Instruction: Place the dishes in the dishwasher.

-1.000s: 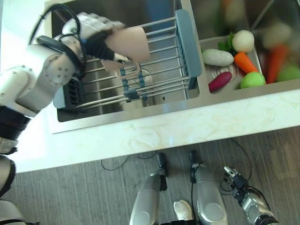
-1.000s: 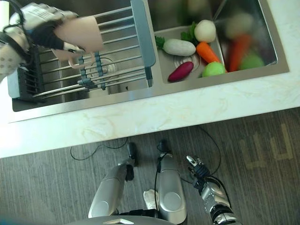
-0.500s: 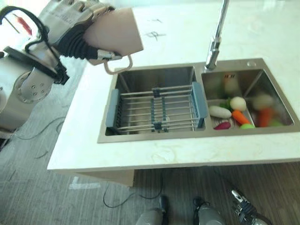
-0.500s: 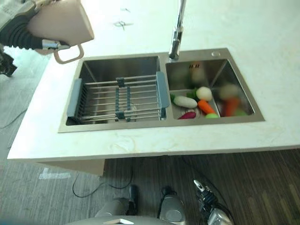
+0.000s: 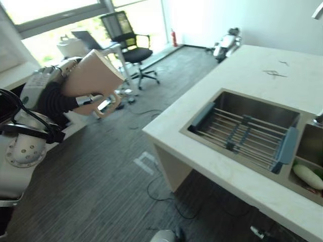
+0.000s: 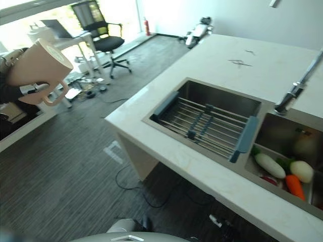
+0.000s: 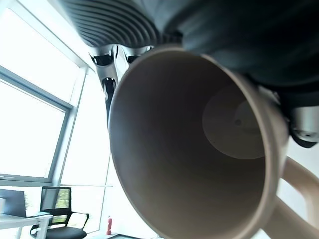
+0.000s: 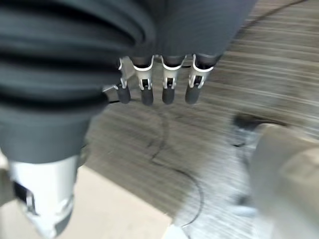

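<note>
My left hand (image 5: 50,96) is shut on a beige mug (image 5: 93,80), held in the air over the floor, well to the left of the counter. The mug lies tilted with its handle (image 5: 107,107) hanging down. The left wrist view looks into the mug's empty inside (image 7: 189,149), with my fingers (image 7: 112,69) wrapped round its outer wall. My right hand (image 8: 149,84) hangs low over the dark floor, fingers relaxed and holding nothing.
A white counter (image 5: 252,65) holds a steel sink (image 6: 222,96) with a wire rack (image 5: 242,136) across its left basin. Vegetables (image 6: 270,165) lie in the right basin below a faucet (image 6: 292,91). An office chair (image 5: 126,38) and a desk stand behind the mug.
The view has swung left, so the sink now sits at the right. My left hand has carried the mug up from the rack and away to the left of the counter.
</note>
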### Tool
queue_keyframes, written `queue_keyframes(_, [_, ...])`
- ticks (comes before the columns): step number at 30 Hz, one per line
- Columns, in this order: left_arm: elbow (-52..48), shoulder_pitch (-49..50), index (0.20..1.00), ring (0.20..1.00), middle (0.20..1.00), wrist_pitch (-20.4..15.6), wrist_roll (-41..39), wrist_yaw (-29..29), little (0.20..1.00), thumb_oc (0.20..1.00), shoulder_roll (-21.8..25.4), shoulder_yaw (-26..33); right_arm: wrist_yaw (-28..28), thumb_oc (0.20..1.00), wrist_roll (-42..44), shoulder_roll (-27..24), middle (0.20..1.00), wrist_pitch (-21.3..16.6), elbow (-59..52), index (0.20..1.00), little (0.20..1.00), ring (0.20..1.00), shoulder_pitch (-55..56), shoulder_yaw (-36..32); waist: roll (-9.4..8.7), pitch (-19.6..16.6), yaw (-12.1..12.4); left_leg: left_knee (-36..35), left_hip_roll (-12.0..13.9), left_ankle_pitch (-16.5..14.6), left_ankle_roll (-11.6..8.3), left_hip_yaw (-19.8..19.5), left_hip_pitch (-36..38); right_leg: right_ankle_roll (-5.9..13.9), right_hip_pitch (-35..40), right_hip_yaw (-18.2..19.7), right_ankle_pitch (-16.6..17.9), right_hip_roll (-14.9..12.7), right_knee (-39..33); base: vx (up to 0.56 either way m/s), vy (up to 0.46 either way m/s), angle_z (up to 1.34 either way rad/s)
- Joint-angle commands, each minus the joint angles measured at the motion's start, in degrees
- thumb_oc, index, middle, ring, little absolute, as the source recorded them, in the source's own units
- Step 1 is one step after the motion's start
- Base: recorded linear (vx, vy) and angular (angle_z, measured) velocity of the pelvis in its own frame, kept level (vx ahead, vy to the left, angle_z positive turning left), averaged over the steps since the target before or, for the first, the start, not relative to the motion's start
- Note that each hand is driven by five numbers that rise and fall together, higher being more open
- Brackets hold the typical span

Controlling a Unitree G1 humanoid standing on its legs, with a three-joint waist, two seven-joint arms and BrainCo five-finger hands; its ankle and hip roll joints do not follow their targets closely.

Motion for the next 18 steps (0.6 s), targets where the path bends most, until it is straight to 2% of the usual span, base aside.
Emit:
queue_keyframes(1, [5.3,-6.6,0.200,0.200,0.200,-2.7,-1.1,3.6,0.200,0.200,3.2,5.3,1.5,1.000,2.6,0.3,1.000,-0.3,-0.1,1.000,1.000,1.000,-0.6,-2.1,0.66,1.8,-4.0,0.6,2.3,1.3,-2.21,1.0,0.0,5.73,-0.9,4.8,1.9,2.4,0.2,-0.23,0.341,0.80])
queue_keyframes(2, [6.0,-7.3,0.200,0.200,0.200,-3.0,-1.3,3.6,0.200,0.200,3.2,5.0,2.0,1.000,2.5,0.4,1.000,-0.6,0.0,1.000,1.000,1.000,-0.4,-2.3,0.62,1.5,-4.5,0.6,3.0,0.8,-2.15,2.1,0.2,5.96,-0.7,3.8,2.3,2.0,0.2,-0.30,0.696,1.86])
queue_keyframes(3, [7.0,-9.5,0.200,0.200,0.200,-3.3,-1.8,3.1,0.200,0.200,2.6,2.9,1.7,1.000,1.3,1.3,1.000,-0.7,-0.4,1.000,1.000,1.000,-0.1,-2.3,1.03,0.5,-5.2,0.6,3.0,-2.6,-1.58,2.8,0.1,7.03,-0.7,2.5,3.5,0.8,0.2,-0.19,0.657,2.00])
queue_keyframes(5, [7.2,-10.8,0.200,0.200,0.200,-3.3,-2.4,3.2,0.200,0.200,1.6,1.8,1.2,1.000,0.5,2.2,1.000,-0.3,-0.3,1.000,1.000,1.000,-0.2,-2.0,1.20,0.0,-5.0,0.6,1.1,-4.9,-0.51,1.7,0.4,8.38,-1.1,2.5,4.6,-0.3,0.2,-0.08,0.547,1.49])
queue_keyframes(8, [6.9,-11.3,0.200,0.200,0.200,-3.7,-4.6,3.3,0.200,0.200,0.4,1.2,0.1,1.000,0.0,4.2,1.000,0.0,-0.9,1.000,1.000,1.000,-0.2,-1.1,1.12,-0.4,-3.4,0.6,-1.9,-7.2,1.30,-1.2,0.8,10.22,-1.3,2.5,7.3,-2.8,0.2,0.00,0.376,0.68])
queue_keyframes(11, [6.6,-10.9,0.200,0.200,0.200,-4.9,-4.5,2.1,0.200,0.200,-0.4,1.1,-0.5,1.000,3.2,5.6,1.000,0.1,-2.1,1.000,1.000,1.000,-0.5,-0.5,0.93,0.2,-1.8,0.6,-3.7,-8.3,3.29,-3.1,1.1,10.40,-0.1,2.0,9.5,-4.7,0.2,0.00,0.362,0.56])
queue_keyframes(12, [6.3,-11.0,0.200,0.200,0.200,-5.2,-3.7,1.7,0.200,0.200,-0.7,0.3,-0.6,1.000,4.5,5.8,1.000,0.0,-2.9,1.000,1.000,1.000,-0.7,-0.7,1.03,0.6,-1.9,0.6,-4.5,-8.5,4.14,-4.7,1.0,10.15,0.3,3.4,10.6,-4.6,0.2,0.04,0.327,0.52])
queue_keyframes(14, [6.4,-13.4,0.200,0.200,0.200,-6.8,-3.6,1.6,0.200,0.200,-0.8,-2.7,-0.9,1.000,5.9,6.2,1.000,-0.4,-3.9,1.000,1.000,1.000,-0.8,-0.9,1.20,1.7,-3.6,0.6,-5.9,-8.9,5.74,-8.8,0.8,9.60,0.2,9.1,12.6,-1.8,0.2,0.05,0.230,1.06])
queue_keyframes(15, [7.1,-16.3,0.200,0.200,0.200,-7.6,-3.6,1.7,0.200,0.200,-1.2,-6.1,-1.0,1.000,6.2,6.6,1.000,-1.5,-3.8,1.000,1.000,1.000,-0.7,-1.0,1.15,2.8,-5.7,0.6,-6.8,-7.9,6.97,-11.6,0.1,8.06,-0.9,13.0,12.6,1.6,0.2,0.02,0.100,1.62])
queue_keyframes(16, [7.4,-17.9,0.200,0.200,0.200,-8.3,-3.4,1.3,0.200,0.200,-1.9,-8.0,-1.0,1.000,6.6,7.0,1.000,-2.7,-3.5,1.000,1.000,1.000,-0.4,-0.8,0.86,3.2,-6.8,0.6,-7.6,-7.8,7.36,-13.8,-0.1,7.61,-1.4,16.6,10.7,4.4,0.2,0.00,0.045,2.43])
queue_keyframes(18, [7.6,-18.4,0.200,0.200,0.200,-8.3,-3.4,1.4,0.200,0.200,-1.8,-8.5,-1.0,1.000,6.6,7.0,1.000,-2.8,-3.4,1.000,1.000,1.000,-0.3,-0.9,0.81,3.2,-6.8,0.6,-7.6,-7.8,7.34,-13.9,-0.1,7.59,-1.2,16.4,10.7,4.4,0.2,0.02,0.001,2.82])
